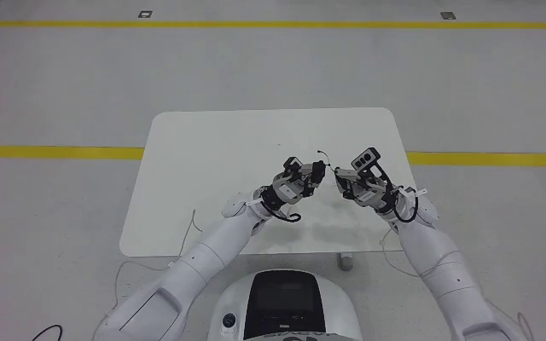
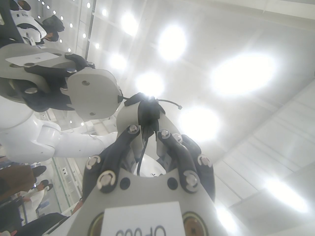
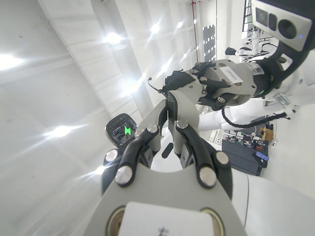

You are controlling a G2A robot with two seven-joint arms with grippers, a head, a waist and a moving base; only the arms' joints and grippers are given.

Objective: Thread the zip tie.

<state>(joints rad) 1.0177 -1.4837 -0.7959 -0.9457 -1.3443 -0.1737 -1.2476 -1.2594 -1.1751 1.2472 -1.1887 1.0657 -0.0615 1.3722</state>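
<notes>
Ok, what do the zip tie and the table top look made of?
Zip tie: thin black strip that curves freely, likely flexible plastic, matte. Table: smooth white top, little glare, probably laminate or painted board; cannot tell which.

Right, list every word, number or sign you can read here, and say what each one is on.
"OP003": white label on the left gripper, seen in the right wrist view.
The same label in the left wrist view: cut by the picture's edge, not readable whole.
Near label on the right gripper: cut off, unreadable.
Code sticker on the left wrist: too small to read.
</notes>
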